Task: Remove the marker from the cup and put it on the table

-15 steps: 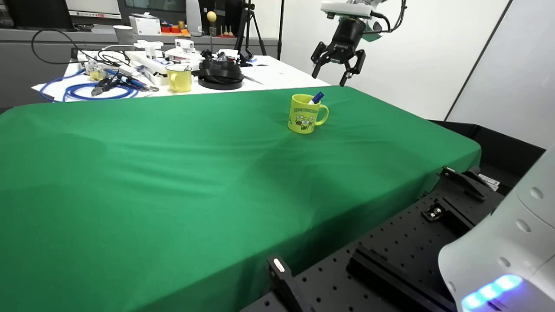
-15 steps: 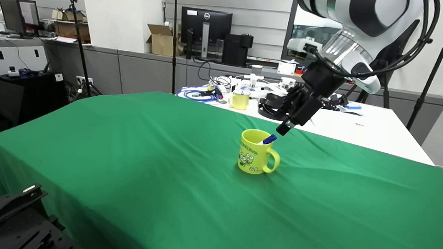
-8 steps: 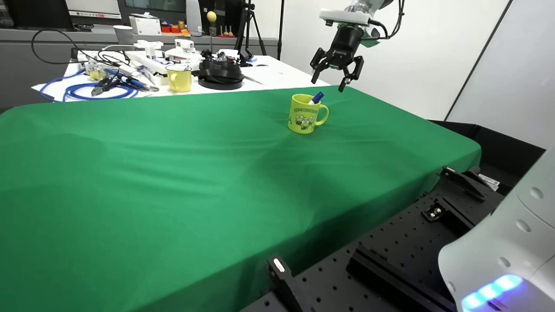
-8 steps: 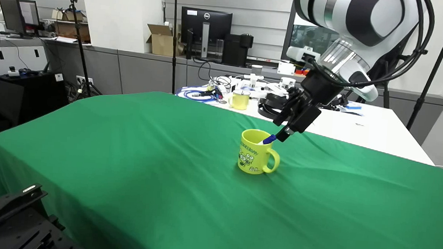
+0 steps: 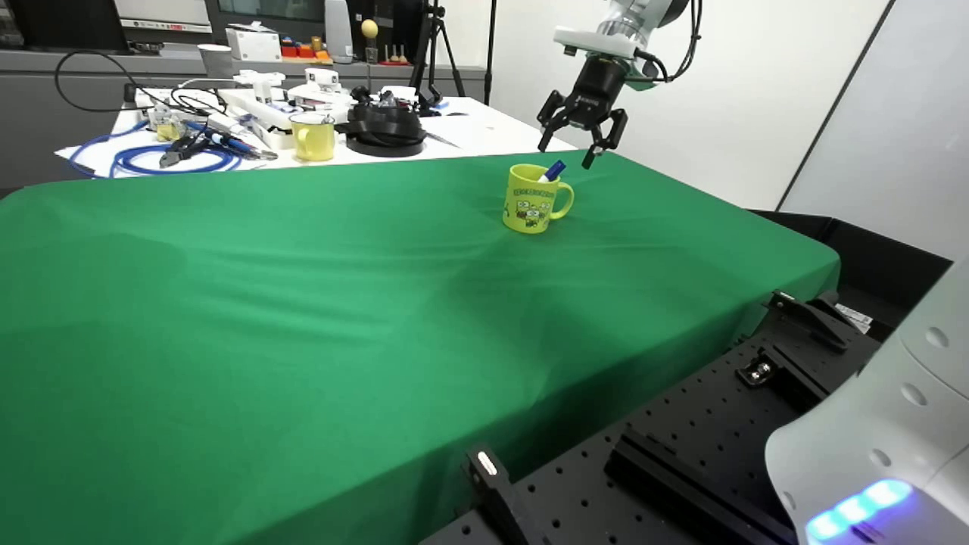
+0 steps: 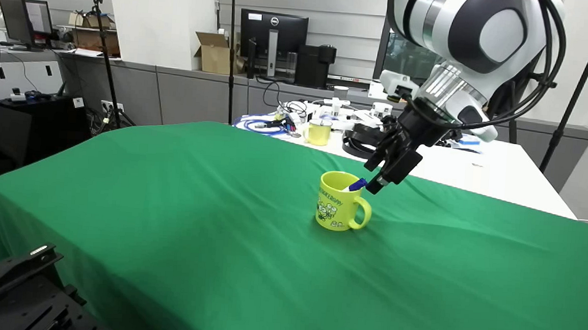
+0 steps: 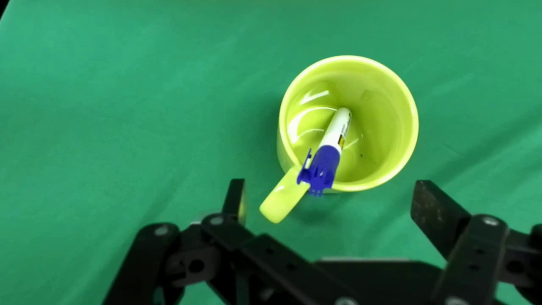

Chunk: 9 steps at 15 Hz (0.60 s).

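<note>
The bright yellow cup stands upright on the green-covered table (image 5: 303, 341) in both exterior views (image 5: 525, 208) (image 6: 331, 205). The marker (image 5: 553, 171), white with a blue cap, leans inside it, cap up, sticking out over the rim near the handle; it also shows at the gripper side in an exterior view (image 6: 357, 184). In the wrist view the marker (image 7: 325, 163) lies across the cup's (image 7: 387, 127) mouth, its tip inside. My gripper (image 5: 565, 154) is open and empty, above and just beyond the handle side. In the wrist view, the fingers (image 7: 329, 190) are wide apart, either side of the cap and handle.
Behind the green cloth is a white table (image 6: 477, 171) with cables, black gear (image 5: 384, 129) and a paler yellow cup (image 5: 313, 138). A black perforated plate (image 5: 681, 431) and the white arm base (image 5: 878, 439) stand along the near right edge in an exterior view.
My gripper has come down and moved a little closer to the marker's cap and the cup. It stays open. The cup and marker have not moved.
</note>
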Each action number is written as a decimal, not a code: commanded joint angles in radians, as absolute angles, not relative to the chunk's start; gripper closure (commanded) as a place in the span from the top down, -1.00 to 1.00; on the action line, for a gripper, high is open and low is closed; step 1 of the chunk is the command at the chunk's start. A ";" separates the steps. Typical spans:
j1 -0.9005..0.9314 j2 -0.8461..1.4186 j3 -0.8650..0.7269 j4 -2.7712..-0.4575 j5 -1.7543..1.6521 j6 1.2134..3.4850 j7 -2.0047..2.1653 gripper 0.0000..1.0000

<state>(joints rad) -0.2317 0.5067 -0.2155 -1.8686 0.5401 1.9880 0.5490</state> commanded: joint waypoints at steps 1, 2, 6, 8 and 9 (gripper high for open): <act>-0.241 0.497 -0.206 -1.896 0.568 2.014 0.541 1.00; -0.240 0.495 -0.206 -1.903 0.572 2.016 0.540 1.00; -0.237 0.489 -0.202 -1.925 0.582 2.042 0.533 0.50; -0.233 0.489 -0.199 -1.931 0.581 2.056 0.532 0.33; -0.233 0.489 -0.197 -1.934 0.582 2.060 0.532 0.19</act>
<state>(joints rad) -0.2310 0.5067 -0.2062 -1.9104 0.5573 2.0380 0.5382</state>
